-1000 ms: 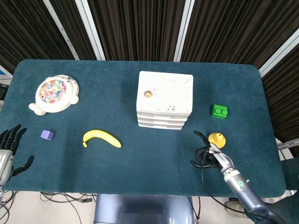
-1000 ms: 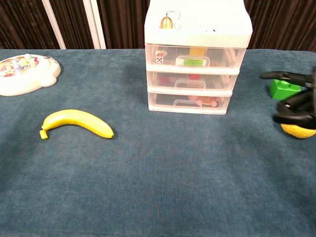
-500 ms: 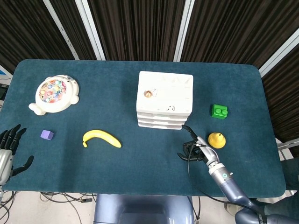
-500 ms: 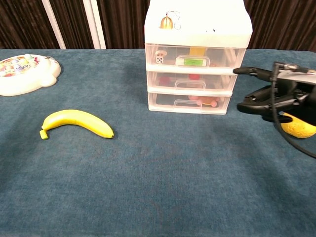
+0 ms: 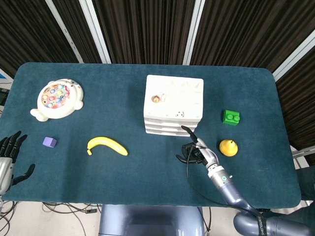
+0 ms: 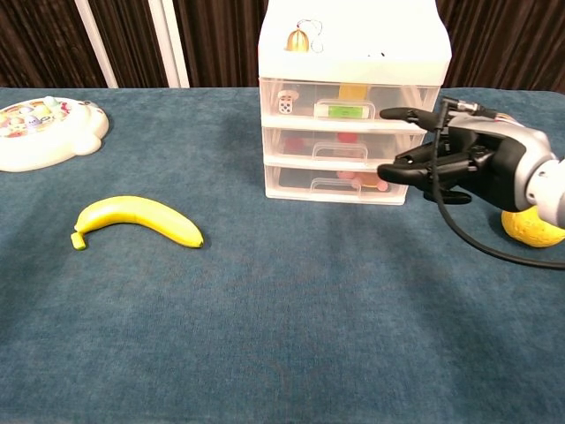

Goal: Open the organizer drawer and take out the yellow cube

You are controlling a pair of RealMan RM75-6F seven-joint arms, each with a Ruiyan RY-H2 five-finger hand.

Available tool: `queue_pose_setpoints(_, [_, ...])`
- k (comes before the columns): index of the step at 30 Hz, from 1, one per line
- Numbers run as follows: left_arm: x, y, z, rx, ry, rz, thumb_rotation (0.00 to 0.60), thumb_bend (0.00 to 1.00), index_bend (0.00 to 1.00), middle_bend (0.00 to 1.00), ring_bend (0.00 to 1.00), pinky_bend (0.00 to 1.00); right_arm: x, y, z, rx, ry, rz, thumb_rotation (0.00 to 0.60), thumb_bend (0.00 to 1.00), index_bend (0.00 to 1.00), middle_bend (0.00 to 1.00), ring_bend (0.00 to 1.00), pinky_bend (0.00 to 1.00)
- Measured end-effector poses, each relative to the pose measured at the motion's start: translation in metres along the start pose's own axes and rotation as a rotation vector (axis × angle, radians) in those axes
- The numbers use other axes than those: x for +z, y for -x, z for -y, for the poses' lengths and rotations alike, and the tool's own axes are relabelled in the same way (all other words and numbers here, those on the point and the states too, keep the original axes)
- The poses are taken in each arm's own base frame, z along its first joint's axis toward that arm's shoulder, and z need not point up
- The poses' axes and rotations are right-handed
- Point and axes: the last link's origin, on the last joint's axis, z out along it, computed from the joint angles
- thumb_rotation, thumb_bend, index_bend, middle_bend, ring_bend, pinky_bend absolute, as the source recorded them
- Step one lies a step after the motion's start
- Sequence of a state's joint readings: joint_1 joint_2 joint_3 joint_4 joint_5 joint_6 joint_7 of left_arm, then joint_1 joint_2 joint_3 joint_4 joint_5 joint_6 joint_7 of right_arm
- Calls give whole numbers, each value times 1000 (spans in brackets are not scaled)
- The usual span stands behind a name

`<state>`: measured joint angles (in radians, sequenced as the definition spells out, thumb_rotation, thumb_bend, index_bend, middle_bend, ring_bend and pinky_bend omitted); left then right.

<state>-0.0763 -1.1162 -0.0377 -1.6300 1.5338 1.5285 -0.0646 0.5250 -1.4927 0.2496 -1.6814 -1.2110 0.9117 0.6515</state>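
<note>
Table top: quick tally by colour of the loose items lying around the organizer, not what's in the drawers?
Yellow: 2, the banana and the yellow fruit
Green: 1, the green brick
Purple: 1, the purple cube
White: 1, the fishing toy
Total: 5

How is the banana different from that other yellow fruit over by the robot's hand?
The banana is long and curved; the yellow fruit is short and rounded, with a small point on top. The banana lies alone left of the white drawers; the round fruit sits to their right, just behind the right hand. Both are yellow, rest on the blue table, and neither is being held.
</note>
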Motion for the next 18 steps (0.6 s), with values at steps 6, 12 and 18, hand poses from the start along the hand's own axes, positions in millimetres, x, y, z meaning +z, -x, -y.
queue_pose_setpoints(6, [0,0,0,-1,-1,0,600,306,45,0,0,0,7,11,1,20,5,9,600,340,0,781,868,991])
queue_pose_setpoints(12, [0,-1,1,-2,-3,-1,600,305,45,0,0,0,13,21,2,32,4,20,600,349,0,781,868,991])
queue_pose_setpoints(18, [0,-1,1,-2,-3,-1,600,306,44,0,0,0,21,26,5,36,-2,20,600,351,0,781,868,991])
